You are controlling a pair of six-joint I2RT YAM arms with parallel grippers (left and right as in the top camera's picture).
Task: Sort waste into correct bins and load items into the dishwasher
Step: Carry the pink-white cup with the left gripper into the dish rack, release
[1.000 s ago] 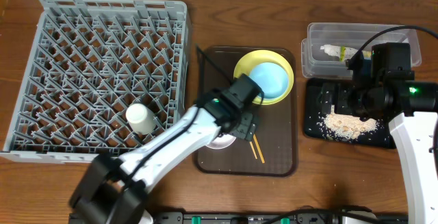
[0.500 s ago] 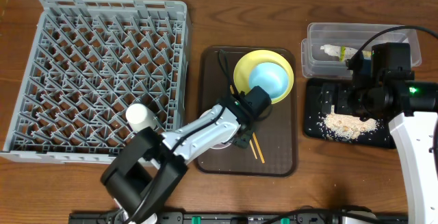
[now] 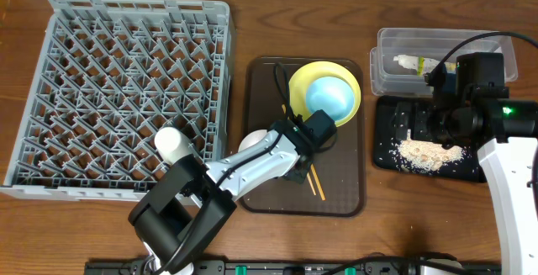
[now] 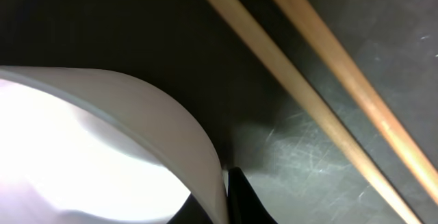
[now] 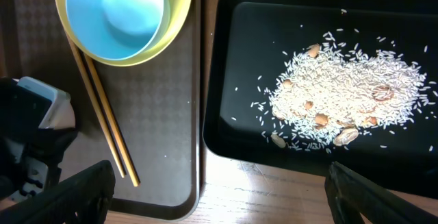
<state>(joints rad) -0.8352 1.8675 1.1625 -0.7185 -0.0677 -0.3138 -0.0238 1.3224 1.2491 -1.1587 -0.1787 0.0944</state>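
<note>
While left end effector pinches white bowl rim | right end effector spread

The dark brown tray holds a light-blue bowl in a yellow plate, a white bowl and wooden chopsticks. Left of it stands a grey lattice rack. Right of it, whitish rice speckles a black tray.
</note>
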